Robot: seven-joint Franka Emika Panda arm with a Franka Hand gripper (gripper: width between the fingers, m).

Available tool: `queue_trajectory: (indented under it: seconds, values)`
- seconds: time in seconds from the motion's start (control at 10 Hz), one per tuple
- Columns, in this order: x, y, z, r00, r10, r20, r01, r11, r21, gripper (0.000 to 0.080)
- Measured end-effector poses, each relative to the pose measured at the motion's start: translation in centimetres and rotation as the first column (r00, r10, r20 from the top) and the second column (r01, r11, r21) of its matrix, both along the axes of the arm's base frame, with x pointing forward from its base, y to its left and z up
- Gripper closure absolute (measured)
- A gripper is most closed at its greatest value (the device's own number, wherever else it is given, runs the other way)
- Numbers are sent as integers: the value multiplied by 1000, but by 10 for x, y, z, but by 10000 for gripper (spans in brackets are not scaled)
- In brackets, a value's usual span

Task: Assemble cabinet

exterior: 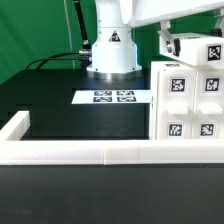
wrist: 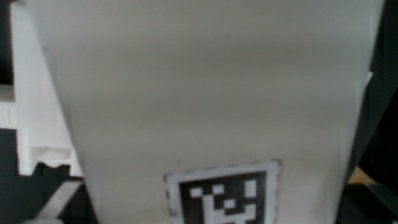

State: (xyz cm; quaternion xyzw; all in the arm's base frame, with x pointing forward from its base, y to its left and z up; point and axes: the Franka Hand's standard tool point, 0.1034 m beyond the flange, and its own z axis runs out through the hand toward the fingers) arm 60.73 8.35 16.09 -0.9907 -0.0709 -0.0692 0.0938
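Cabinet: white plastic boxy tagged cabinet, exterior view's right, near side, against the low white border wall, likely braced there.
Claw: white two-finger gripper over its top; clamped on a white tagged block.

The arm rises from its base and stretches across toward the exterior view's right, wrist bent so the gripper points down. Its jaws stand wide apart, pressing on a white tagged block.
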Motion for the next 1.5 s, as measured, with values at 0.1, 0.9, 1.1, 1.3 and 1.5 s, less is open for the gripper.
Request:
queue_trajectory:
  seconds: [0.1,0.9,1.1,1.3,1.5]
  values:
    - [0,-1,-1,999,-41,8,41,999,3,235]
    - [5,-4,0,850,-523,-65,527,848,63,235]
    - [4,-6,-1,731,-675,-100,682,727,84,235]
    - [3,-9,-2,615,-774,-148,788,608,98,235]
    - [-1,-9,-2,401,-889,-220,916,390,94,234]
